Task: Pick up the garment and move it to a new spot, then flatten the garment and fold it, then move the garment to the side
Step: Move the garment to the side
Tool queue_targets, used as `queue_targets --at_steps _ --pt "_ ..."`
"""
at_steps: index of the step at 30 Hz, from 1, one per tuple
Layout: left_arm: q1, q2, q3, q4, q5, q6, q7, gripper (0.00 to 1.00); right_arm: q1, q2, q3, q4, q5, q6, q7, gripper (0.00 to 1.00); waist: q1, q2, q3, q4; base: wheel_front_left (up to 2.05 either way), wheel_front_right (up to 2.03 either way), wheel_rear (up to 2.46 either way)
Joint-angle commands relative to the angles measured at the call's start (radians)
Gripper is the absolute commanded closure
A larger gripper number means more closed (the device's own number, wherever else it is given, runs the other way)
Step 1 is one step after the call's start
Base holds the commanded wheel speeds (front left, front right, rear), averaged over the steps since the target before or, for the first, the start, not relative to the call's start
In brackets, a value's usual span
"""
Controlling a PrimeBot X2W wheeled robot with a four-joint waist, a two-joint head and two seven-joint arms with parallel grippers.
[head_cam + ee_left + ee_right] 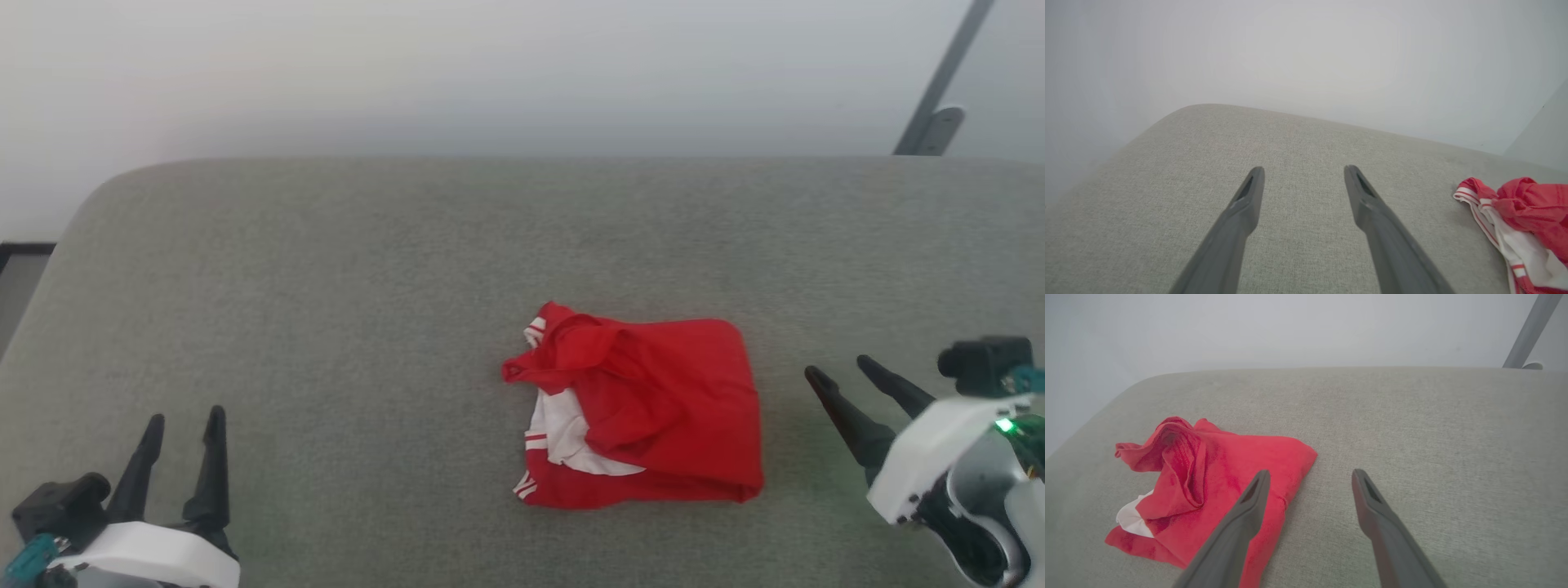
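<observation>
Red jersey T-shirt [653, 408] lies loosely crumpled on the padded grey bench [326, 286], a white sleeve with striped trim showing at the side facing the left gripper [186, 416]. It sits near the right gripper [839, 367], off its left finger, and well apart from the left gripper. Both grippers are spread wide, holding nothing, clear of the cloth.

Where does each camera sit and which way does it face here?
Head: on the head, facing forward and down at the garment on the cushion; left gripper lower left, right gripper lower right.
Left wrist: along its open fingers over the cushion; garment at right edge.
Right wrist: along its open fingers; garment at left.
Shared: garment in all three; pole in head and right wrist.
</observation>
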Motion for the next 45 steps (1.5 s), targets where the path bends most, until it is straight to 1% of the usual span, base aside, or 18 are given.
queue_targets --at_steps 1,5,11,12,15,22,27,28,29,39,45 --pt "-0.016 -0.006 -0.006 0.004 0.000 -0.003 -0.004 0.00 -0.021 0.000 0.009 0.005 0.015 0.000 0.037 0.00 0.0000 -0.0001 0.015 0.018 0.00 0.00 0.00" --pt "-0.033 -0.012 -0.023 0.008 -0.004 -0.003 -0.004 0.00 -0.064 -0.005 0.025 0.016 0.042 0.000 0.170 0.00 0.0000 -0.0001 0.041 0.043 0.00 0.00 0.00" --pt "-0.066 -0.023 -0.049 0.017 -0.010 -0.003 -0.004 0.00 -0.126 -0.008 0.034 0.031 0.038 0.000 0.373 0.00 0.0000 -0.0001 0.088 0.076 0.00 0.00 0.00" --pt "-0.066 -0.023 -0.049 0.017 -0.010 -0.003 -0.004 0.00 -0.126 -0.008 0.034 0.031 0.038 0.000 0.373 0.00 0.0000 -0.0001 0.088 0.076 0.00 0.00 0.00" --pt "-0.083 -0.027 -0.064 0.025 -0.012 -0.003 -0.004 0.00 -0.152 -0.004 0.028 0.044 0.019 0.000 0.468 0.00 0.0000 -0.0001 0.113 0.091 0.00 0.00 0.00" --pt "-0.128 -0.039 -0.094 0.037 -0.016 -0.002 -0.004 0.00 -0.189 0.041 0.020 0.086 -0.028 0.000 0.663 0.00 0.0000 -0.0001 0.168 0.121 0.00 0.00 0.00" --pt "-0.153 -0.045 -0.109 0.048 -0.016 -0.003 -0.004 0.00 -0.186 0.090 0.020 0.105 -0.044 0.000 0.762 0.00 0.0000 -0.0001 0.192 0.138 0.00 0.00 0.00" --pt "-0.157 -0.047 -0.109 0.050 -0.017 -0.003 -0.004 0.00 -0.183 0.098 0.017 0.103 -0.043 0.000 0.777 0.27 0.0000 -0.0001 0.194 0.140 0.00 0.00 0.00" --pt "-0.160 -0.049 -0.110 0.052 -0.017 -0.003 -0.004 0.00 -0.182 0.103 0.023 0.091 -0.044 0.000 0.790 1.00 0.0000 -0.0001 0.196 0.142 0.00 0.00 0.00" --pt "-0.174 -0.053 -0.102 0.050 -0.016 -0.003 -0.004 0.00 -0.201 0.075 -0.064 -0.024 -0.072 0.000 0.835 1.00 0.0000 -0.0001 0.202 0.125 0.00 0.00 0.00" --pt "-0.189 -0.046 -0.112 0.040 -0.006 -0.003 -0.004 0.00 -0.218 0.043 -0.118 -0.077 -0.101 0.000 0.827 1.00 0.0000 -0.0001 0.201 0.098 0.00 0.00 0.00"
